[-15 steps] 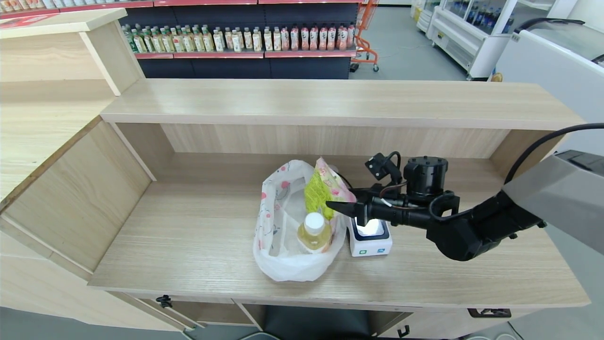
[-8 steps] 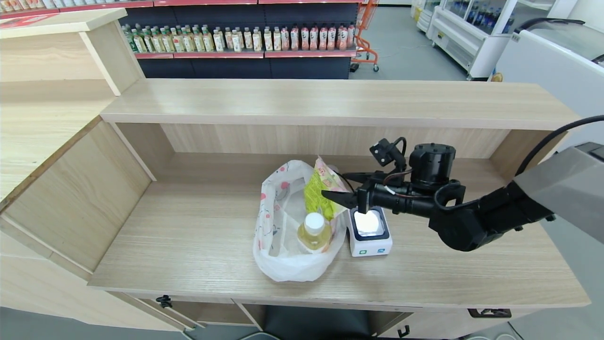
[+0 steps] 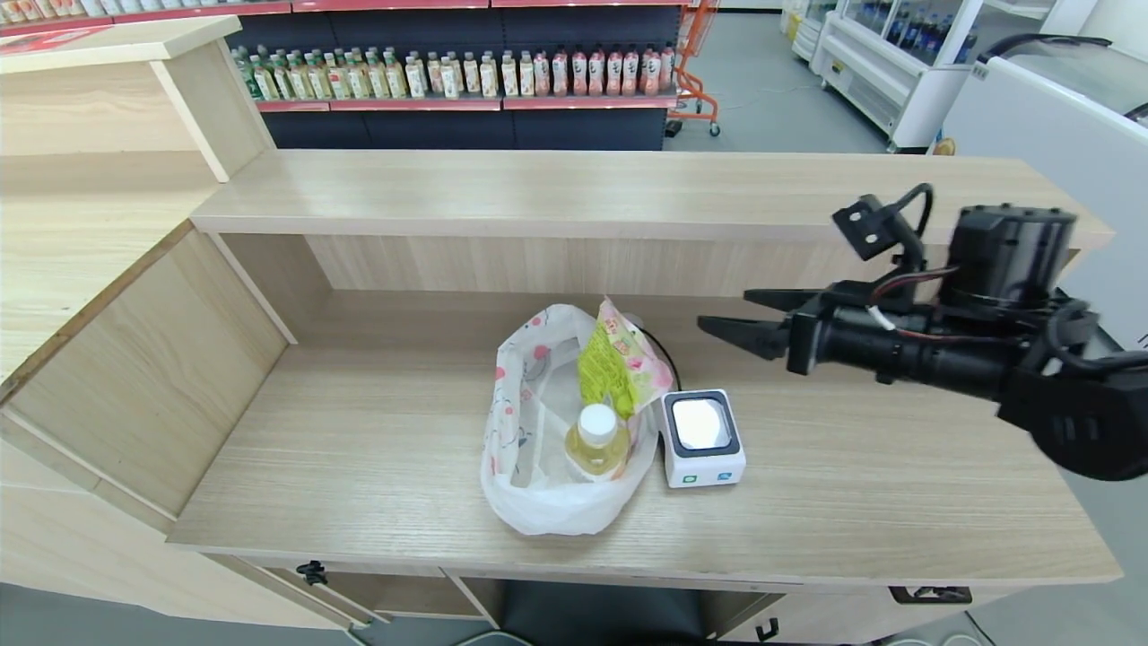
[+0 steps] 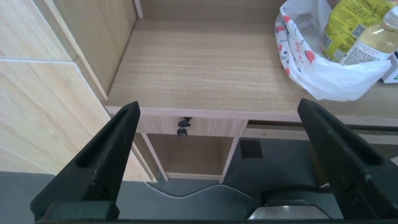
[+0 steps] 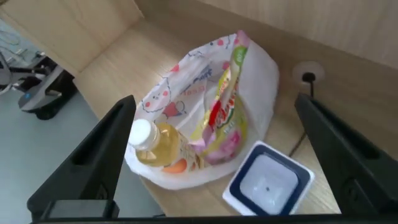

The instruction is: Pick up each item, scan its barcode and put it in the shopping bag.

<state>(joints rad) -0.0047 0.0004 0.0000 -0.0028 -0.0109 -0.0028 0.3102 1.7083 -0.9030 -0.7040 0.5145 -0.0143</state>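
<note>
Shopping bag [image 3: 538,507] lies well apart from right fingers [image 3: 731,332].

Just past the tips of the right fingers [image 3: 731,330], the shopping bag [image 3: 538,502] hides the bottle's lower end, so its base cannot be seen. The snack packet [image 3: 619,359], on the fingers' side of the bottle, sinks into the bag too, its lower end out of sight. The cable [image 3: 662,350] of the scanner [image 3: 702,437] slips behind the packet. Behind the right fingers, the arm runs off the head view's edge. Far beyond the left fingers [image 4: 106,155], the bag, packet and bottle are cropped, the scanner a mere corner.
</note>
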